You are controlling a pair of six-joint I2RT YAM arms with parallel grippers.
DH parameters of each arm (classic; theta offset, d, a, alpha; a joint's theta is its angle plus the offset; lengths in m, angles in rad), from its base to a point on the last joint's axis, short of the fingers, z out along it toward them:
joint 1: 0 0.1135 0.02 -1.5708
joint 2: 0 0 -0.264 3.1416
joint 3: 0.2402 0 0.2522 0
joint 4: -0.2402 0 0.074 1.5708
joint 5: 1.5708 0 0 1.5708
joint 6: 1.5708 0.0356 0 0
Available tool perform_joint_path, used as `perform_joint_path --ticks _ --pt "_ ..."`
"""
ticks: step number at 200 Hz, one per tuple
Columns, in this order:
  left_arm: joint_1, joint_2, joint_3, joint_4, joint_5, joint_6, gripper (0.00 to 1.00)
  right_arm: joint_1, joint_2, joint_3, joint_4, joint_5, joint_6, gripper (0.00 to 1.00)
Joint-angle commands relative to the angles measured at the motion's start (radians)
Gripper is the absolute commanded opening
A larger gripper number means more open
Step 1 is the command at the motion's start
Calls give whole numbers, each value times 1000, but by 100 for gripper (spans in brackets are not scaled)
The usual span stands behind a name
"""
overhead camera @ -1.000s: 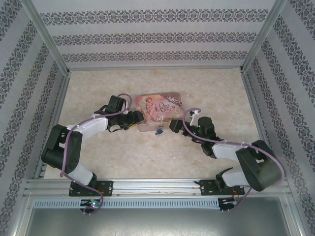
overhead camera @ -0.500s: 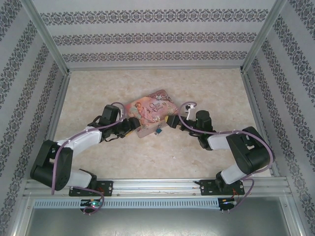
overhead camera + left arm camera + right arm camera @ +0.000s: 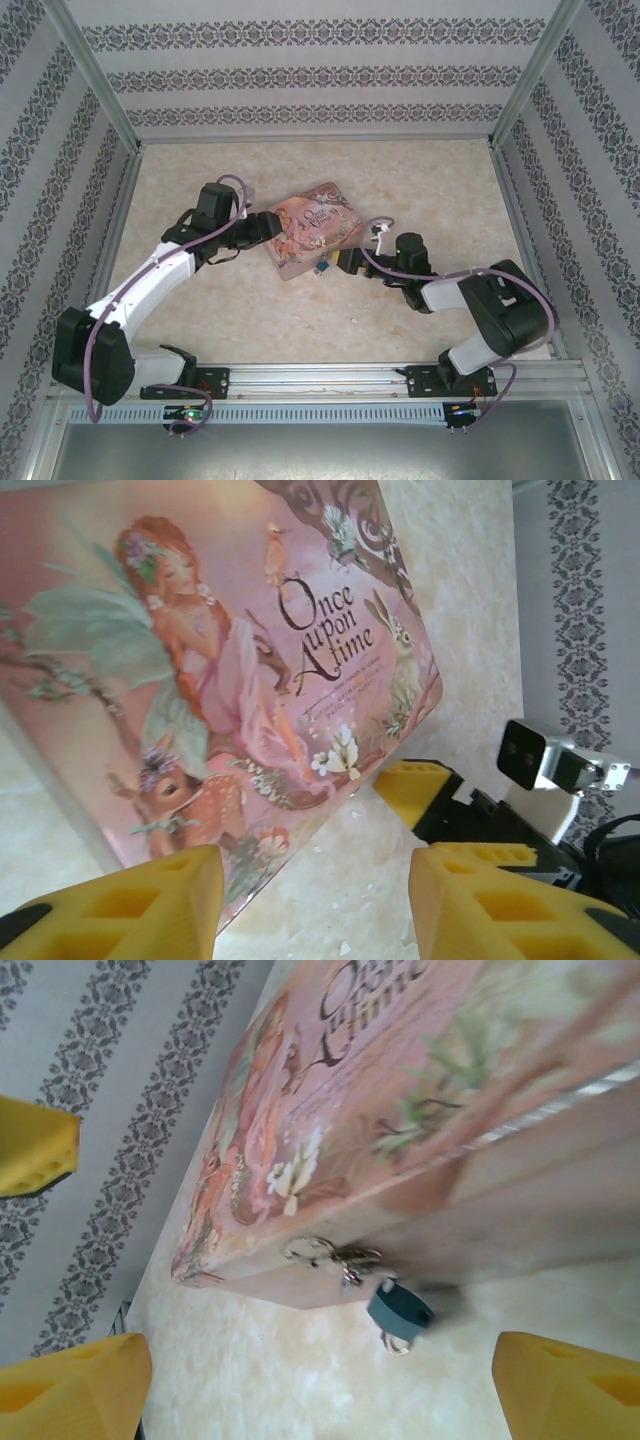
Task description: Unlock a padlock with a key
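Note:
The pink tin (image 3: 310,238) lies tilted on the table, and the small blue padlock (image 3: 322,267) hangs from the clasp on its near side. In the right wrist view the padlock (image 3: 400,1309) dangles from a silver hasp (image 3: 322,1252), a tiny ring under it. I cannot make out the key. My right gripper (image 3: 345,262) is open just right of the padlock, with the padlock ahead of its jaws (image 3: 320,1390). My left gripper (image 3: 271,229) is open at the tin's left end. Its pads (image 3: 130,900) hover well above the tin.
Patterned walls and metal frame rails (image 3: 110,120) enclose the beige table (image 3: 400,180). The right gripper's yellow finger (image 3: 415,785) shows beyond the tin's corner in the left wrist view. One of the left gripper's yellow fingers (image 3: 35,1145) shows past the tin in the right wrist view.
The tin has turned, its right end swinging toward the back. The left arm has stretched out and its gripper risen above the tin's left end. The right gripper has dropped nearer the padlock.

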State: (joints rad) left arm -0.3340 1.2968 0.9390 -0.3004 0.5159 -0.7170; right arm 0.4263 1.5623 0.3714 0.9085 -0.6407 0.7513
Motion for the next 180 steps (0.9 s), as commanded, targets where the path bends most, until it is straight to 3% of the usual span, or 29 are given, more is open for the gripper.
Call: perform_joint_path --ticks 1,95,180 --pt "-34 79 47 -5 52 21 49 37 59 48 69 12 -36 86" --pt "-59 373 198 26 119 54 40 123 242 90 205 64 -79 74" --pt "-88 425 168 31 84 55 39 131 300 74 369 91 -124 72"
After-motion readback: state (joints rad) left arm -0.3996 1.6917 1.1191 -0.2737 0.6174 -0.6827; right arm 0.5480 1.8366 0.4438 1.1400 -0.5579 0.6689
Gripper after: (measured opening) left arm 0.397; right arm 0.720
